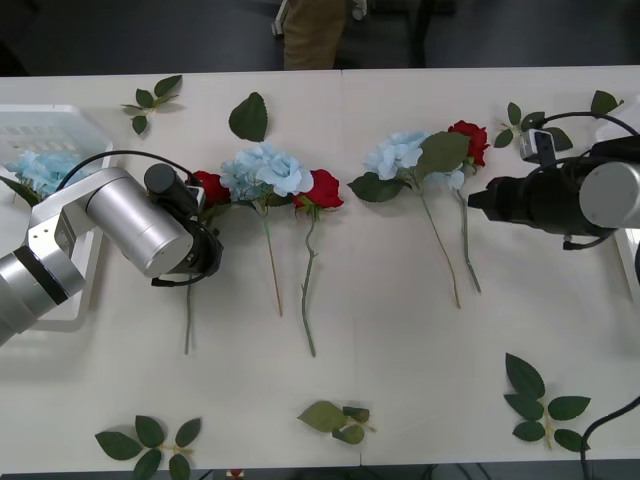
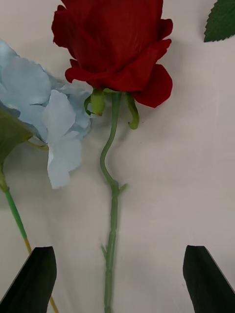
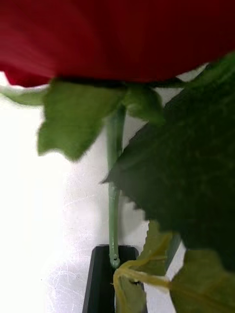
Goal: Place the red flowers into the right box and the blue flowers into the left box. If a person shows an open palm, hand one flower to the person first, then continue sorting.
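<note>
Front view: white table (image 1: 400, 340), left tool (image 1: 205, 250) clamped on rose stem (image 1: 187, 320), right tool (image 1: 478, 200) open.

3 red flowers (image 1: 324, 189) and 2 blue flowers (image 1: 268, 170) lie flat (stems toward the lower edge) across mid-frame; 1 more blue bloom sits in the left box (image 1: 48, 130), upper left.

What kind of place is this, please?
Probably a robot test room, not a flower shop: artificial flowers lie in a row on a plain white table, a slotted white basket stands beside them, and a person's legs stand behind.
</note>
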`<state>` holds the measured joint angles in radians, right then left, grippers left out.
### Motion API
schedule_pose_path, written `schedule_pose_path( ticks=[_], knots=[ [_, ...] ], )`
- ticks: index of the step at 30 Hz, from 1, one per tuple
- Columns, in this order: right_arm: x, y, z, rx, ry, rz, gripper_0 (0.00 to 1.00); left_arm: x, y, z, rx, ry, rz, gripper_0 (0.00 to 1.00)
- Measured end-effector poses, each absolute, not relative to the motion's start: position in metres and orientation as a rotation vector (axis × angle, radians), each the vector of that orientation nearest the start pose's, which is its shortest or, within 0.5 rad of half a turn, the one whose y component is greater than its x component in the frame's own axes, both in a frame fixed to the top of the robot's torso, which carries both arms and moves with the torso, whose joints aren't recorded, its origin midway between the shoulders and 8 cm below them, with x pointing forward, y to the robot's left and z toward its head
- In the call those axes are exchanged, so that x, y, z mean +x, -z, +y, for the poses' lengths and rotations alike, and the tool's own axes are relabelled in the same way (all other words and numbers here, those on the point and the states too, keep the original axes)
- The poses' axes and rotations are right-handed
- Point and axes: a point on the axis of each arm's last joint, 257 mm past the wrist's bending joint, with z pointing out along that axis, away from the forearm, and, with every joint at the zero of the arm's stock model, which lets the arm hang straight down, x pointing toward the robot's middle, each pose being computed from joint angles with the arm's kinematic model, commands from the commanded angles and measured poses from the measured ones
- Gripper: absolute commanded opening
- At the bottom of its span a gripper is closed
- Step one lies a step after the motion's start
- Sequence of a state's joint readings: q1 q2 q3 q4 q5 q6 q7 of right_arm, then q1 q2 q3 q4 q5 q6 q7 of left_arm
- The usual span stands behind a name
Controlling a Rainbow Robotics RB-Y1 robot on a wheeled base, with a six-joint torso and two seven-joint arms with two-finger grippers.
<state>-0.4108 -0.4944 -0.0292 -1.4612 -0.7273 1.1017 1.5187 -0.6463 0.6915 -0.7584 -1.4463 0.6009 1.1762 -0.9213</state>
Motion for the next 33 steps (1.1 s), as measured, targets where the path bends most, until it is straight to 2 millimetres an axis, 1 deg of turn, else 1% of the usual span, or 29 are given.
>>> schedule_pose_path(
  ticks=[3,4,6,7,9,13,15,18,20,21,23,25,27,28,30,33],
  knots=[
    [0.58,0.261,-0.265,0.028,-0.337,2.347,0.75,0.509,0.344,0.228,0.119,-0.073,2.681,0.0],
    [0.586,0.261,-0.263,0.032,-0.324,2.336,0.75,0.505,0.344,0.23,0.105,-0.068,2.705,0.0],
    [0.598,0.263,-0.261,0.041,-0.298,2.32,0.75,0.487,0.341,0.24,0.057,-0.072,2.808,0.0],
    [0.604,0.262,-0.26,0.044,-0.284,2.312,0.75,0.476,0.335,0.248,0.031,-0.084,2.868,0.0],
    [0.611,0.265,-0.26,0.051,-0.268,2.31,0.75,0.469,0.315,0.266,-0.008,-0.12,2.927,0.0],
    [0.622,0.27,-0.264,0.07,-0.244,2.305,0.75,0.47,0.266,0.295,-0.04,-0.165,2.956,0.0],
    [0.63,0.271,-0.27,0.08,-0.223,2.282,0.75,0.472,0.238,0.302,0.005,-0.166,2.951,0.0],
    [0.638,0.278,-0.275,0.084,-0.191,2.263,0.76,0.482,0.198,0.299,0.1,-0.107,2.898,0.0],
    [0.641,0.286,-0.278,0.079,-0.165,2.254,0.75,0.491,0.173,0.288,0.168,-0.004,2.855,0.0],
    [0.645,0.285,-0.277,0.07,-0.158,2.241,0.75,0.498,0.157,0.281,0.22,0.064,2.815,0.0],
    [0.649,0.283,-0.274,0.052,-0.146,2.228,0.75,0.512,0.127,0.262,0.376,0.197,2.695,0.0],
    [0.651,0.281,-0.268,0.034,-0.144,2.232,0.75,0.531,0.097,0.243,0.592,0.287,2.496,0.0],
    [0.65,0.282,-0.265,0.026,-0.146,2.248,0.75,0.545,0.076,0.221,0.799,0.33,2.281,0.0],
    [0.648,0.282,-0.264,0.023,-0.148,2.262,0.75,0.549,0.067,0.204,0.899,0.362,2.153,0.0],
    [0.642,0.284,-0.259,0.013,-0.16,2.301,0.75,0.548,0.051,0.165,1.019,0.47,1.923,0.0],
    [0.632,0.281,-0.248,0.006,-0.203,2.351,0.75,0.531,0.037,0.119,1.103,0.648,1.686,0.0]
  ],
)
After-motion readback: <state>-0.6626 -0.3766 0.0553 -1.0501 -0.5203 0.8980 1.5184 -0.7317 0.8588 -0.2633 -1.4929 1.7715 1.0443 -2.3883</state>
